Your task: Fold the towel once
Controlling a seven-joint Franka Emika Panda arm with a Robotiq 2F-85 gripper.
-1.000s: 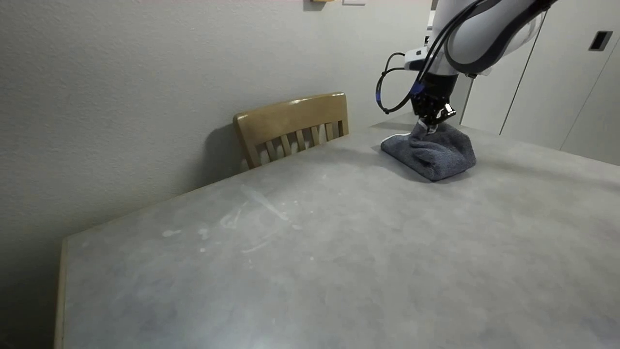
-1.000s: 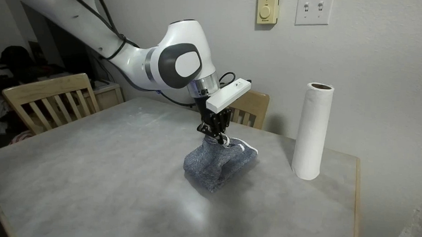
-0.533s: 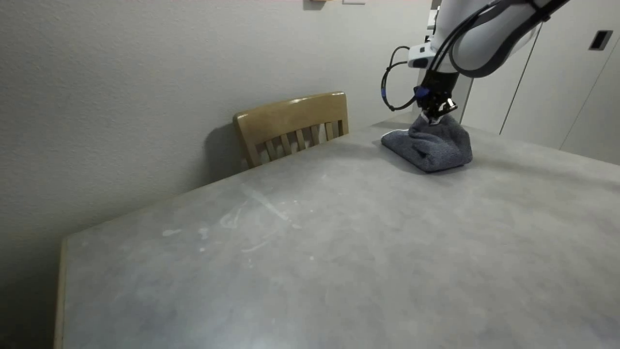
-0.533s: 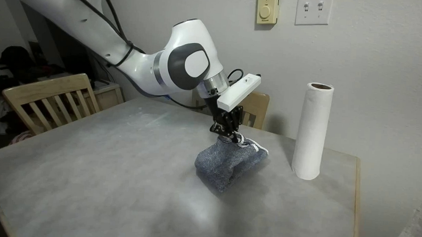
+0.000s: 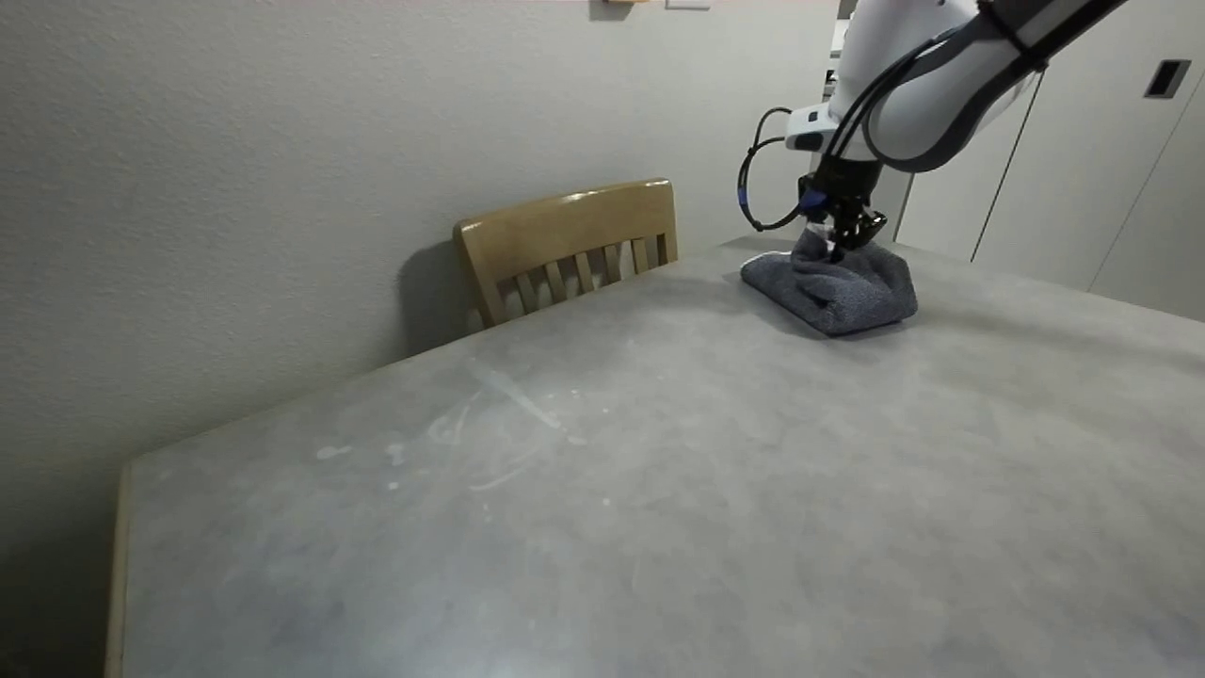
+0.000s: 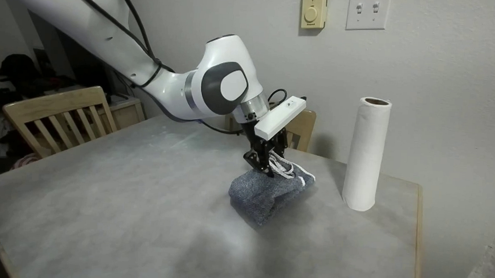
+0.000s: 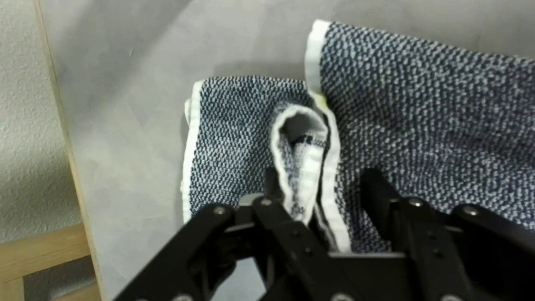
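My pincer at top of towel: jaws spread, curled white-trimmed edge of same standing betw. them; exact contact w/ either jaw can't be confirmed. Towel rumpled, layers overlapping, lying on grey table. White paper roll: upright, nr. towel but apart. Wooden chair, in both exterior views: apart fr. towel, lower part hidden by table. 2nd chair, in an exterior view: well apart fr. towel.
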